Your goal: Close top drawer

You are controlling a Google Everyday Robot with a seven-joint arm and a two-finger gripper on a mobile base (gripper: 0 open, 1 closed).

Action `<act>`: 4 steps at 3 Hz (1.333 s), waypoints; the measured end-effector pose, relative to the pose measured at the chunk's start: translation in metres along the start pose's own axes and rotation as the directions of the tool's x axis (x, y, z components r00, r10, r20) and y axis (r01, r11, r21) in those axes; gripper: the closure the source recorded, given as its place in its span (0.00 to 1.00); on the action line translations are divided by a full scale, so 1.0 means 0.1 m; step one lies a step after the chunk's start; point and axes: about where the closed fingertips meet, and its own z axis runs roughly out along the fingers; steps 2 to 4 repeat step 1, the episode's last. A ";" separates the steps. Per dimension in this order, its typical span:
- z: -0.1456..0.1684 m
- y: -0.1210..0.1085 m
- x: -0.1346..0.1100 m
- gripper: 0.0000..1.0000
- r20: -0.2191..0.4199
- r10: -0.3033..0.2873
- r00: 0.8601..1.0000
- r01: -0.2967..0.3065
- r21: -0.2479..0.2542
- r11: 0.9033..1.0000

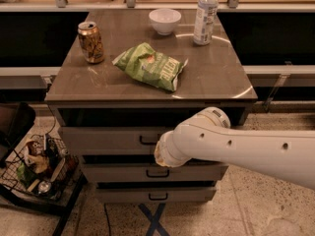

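Under the counter, the top drawer stands partly pulled out. A dark gap shows between its front and the counter's edge. Its long axis runs left to right, nearly as wide as the counter, and its flat front faces the camera. The small dark handle sits at the middle of the front.

The white arm reaches in from the right, and its rounded end lies over the drawer front just right of the handle. The pincer seems to be at that end, close against the drawer front. The arm covers most of it, so I cannot tell whether it is open or closed, or whether it has hold of anything.

Below are two narrower drawers, one above the other, each with a like handle.

On the counter a green chip bag lies near the middle. A can stands upright to its left. A white bowl and a clear bottle stand towards the back. A wire basket of odds and ends sits on the floor to the left.
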 end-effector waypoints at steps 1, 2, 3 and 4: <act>0.00 0.00 0.00 1.00 0.000 0.000 1.000 0.000 0.000 1.000; 0.00 0.00 0.00 1.00 0.000 0.000 1.000 0.000 0.000 1.000; 0.00 0.00 0.00 1.00 0.000 0.000 1.000 0.000 0.000 1.000; 0.00 0.00 0.00 1.00 0.000 0.000 1.000 0.000 0.000 1.000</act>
